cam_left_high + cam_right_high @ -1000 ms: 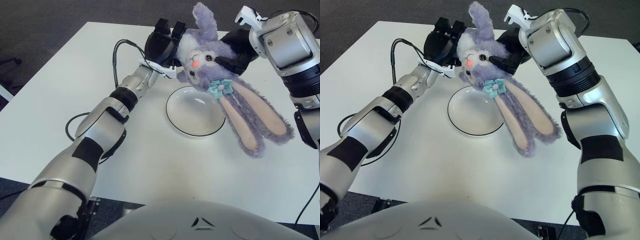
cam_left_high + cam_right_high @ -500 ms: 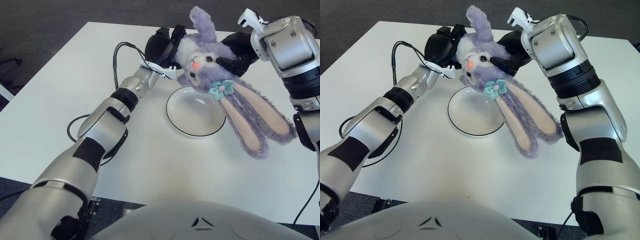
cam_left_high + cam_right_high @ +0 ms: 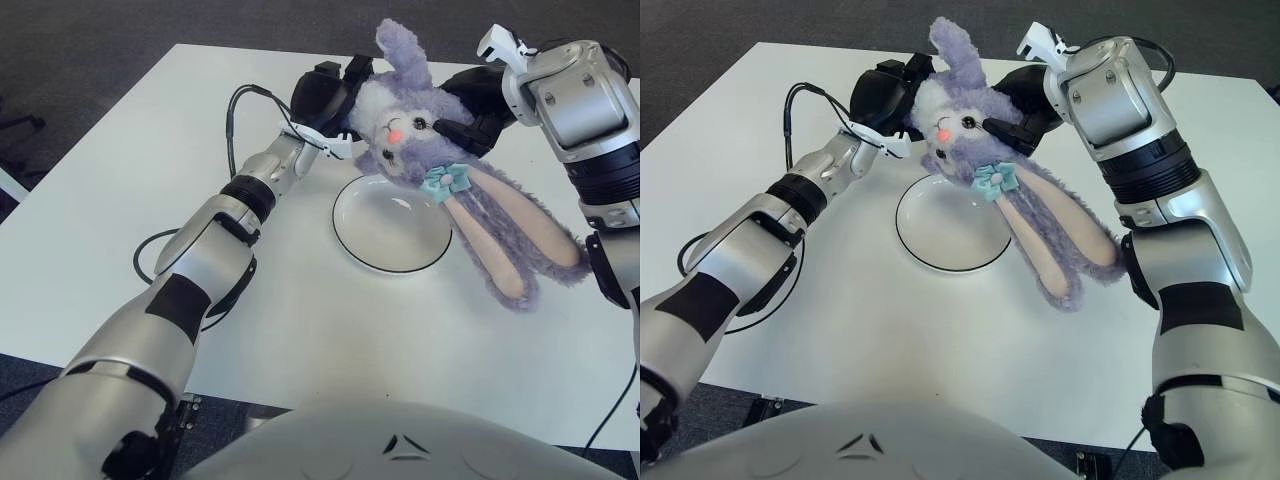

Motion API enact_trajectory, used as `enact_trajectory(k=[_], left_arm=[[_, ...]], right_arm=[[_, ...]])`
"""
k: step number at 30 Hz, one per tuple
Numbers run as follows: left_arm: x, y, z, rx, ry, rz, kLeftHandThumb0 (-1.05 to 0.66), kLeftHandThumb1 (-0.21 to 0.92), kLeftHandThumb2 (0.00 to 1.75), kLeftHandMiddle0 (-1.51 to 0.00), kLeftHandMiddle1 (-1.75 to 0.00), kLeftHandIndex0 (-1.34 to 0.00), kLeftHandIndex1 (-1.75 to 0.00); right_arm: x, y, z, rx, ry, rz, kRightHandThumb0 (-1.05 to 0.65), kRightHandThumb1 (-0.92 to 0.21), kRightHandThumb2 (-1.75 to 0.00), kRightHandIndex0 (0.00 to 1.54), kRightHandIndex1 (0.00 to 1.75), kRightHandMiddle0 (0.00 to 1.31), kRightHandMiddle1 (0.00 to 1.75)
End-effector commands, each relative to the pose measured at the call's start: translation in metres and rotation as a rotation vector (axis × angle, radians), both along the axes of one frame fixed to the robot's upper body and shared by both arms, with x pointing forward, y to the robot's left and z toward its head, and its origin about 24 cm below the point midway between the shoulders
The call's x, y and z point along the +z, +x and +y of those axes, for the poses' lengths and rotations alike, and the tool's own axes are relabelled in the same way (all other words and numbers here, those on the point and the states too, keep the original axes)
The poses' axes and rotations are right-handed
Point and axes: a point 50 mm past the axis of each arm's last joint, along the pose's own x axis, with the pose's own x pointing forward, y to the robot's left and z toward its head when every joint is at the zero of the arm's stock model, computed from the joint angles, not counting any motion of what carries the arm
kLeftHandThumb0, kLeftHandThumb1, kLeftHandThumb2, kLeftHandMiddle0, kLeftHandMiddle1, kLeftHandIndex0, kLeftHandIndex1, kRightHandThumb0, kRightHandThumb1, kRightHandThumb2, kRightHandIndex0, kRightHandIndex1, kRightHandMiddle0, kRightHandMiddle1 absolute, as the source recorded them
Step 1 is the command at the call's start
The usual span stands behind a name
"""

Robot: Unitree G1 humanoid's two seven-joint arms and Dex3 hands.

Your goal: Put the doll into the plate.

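A purple plush rabbit doll [image 3: 420, 130] with a teal bow and long pink-lined ears hangs in the air above the far edge of the white plate [image 3: 391, 222]. Its ears [image 3: 510, 240] droop past the plate's right rim toward the table. My left hand [image 3: 330, 100] grips the doll's body from the left side. From the right, my right hand [image 3: 470, 105] clasps the doll, its dark fingers [image 3: 1012, 132] pressed into the fur. The doll's body is hidden behind its head and both hands.
The plate sits on a white table [image 3: 130, 190] bordered by dark floor. A black cable [image 3: 235, 120] loops along my left forearm. Open tabletop lies to the left and in front of the plate.
The doll has tilted and shifted slightly with both hands; its ears swung a little. Both hands keep their hold above the plate's far edge.
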Motion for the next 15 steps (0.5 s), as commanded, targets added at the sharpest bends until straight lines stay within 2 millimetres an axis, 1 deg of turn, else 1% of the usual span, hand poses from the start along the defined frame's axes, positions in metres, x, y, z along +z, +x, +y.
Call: enact_trajectory(k=[1, 2, 3, 4, 7, 9, 13, 15], left_arm=[[-0.002, -0.002, -0.007, -0.038, 0.03, 0.021, -0.5, 0.25, 1.4, -1.31, -1.75, -0.66, -1.75], [-0.002, -0.001, -0.006, -0.033, 0.037, 0.026, -0.5, 0.25, 1.4, -1.31, -1.75, -0.67, -1.75], [-0.003, 0.0, -0.006, -0.03, 0.041, 0.029, -0.5, 0.25, 1.4, -1.32, -1.75, -0.67, -1.75], [-0.003, 0.0, -0.004, -0.025, 0.049, 0.038, -0.51, 0.24, 1.41, -1.32, -1.75, -0.68, -1.75], [-0.005, 0.003, -0.001, -0.017, 0.068, 0.061, -0.51, 0.24, 1.41, -1.33, -1.75, -0.68, -1.75], [-0.005, 0.003, 0.0, -0.016, 0.072, 0.065, -0.51, 0.24, 1.42, -1.34, -1.75, -0.68, -1.75], [-0.003, 0.005, 0.006, -0.007, 0.118, 0.067, -0.52, 0.23, 1.43, -1.36, -1.75, -0.69, -1.75], [-0.003, 0.007, 0.009, -0.003, 0.161, 0.088, -0.52, 0.22, 1.44, -1.37, -1.75, -0.7, -1.75]], right_arm=[[0.011, -0.001, 0.001, 0.025, 0.039, -0.051, -0.34, -0.16, -1.49, 1.16, 1.75, 0.67, 1.71], [0.011, 0.0, 0.0, 0.023, 0.038, -0.048, -0.39, -0.2, -1.44, 1.2, 1.75, 0.66, 1.72], [0.012, 0.0, -0.001, 0.022, 0.038, -0.046, -0.41, -0.22, -1.42, 1.22, 1.75, 0.66, 1.73], [0.012, 0.0, -0.003, 0.02, 0.035, -0.051, -0.44, -0.26, -1.37, 1.23, 1.75, 0.63, 1.73], [0.018, 0.0, -0.008, 0.005, 0.024, -0.082, -0.46, -0.33, -1.29, 1.25, 1.75, 0.59, 1.74], [0.02, -0.001, -0.01, 0.001, 0.023, -0.09, -0.46, -0.35, -1.26, 1.25, 1.75, 0.58, 1.74], [0.033, -0.007, -0.022, -0.038, 0.023, -0.134, -0.46, -0.39, -1.22, 1.23, 1.75, 0.55, 1.75], [0.038, -0.007, -0.031, -0.072, 0.033, -0.144, -0.46, -0.4, -1.2, 1.21, 1.75, 0.54, 1.75]])
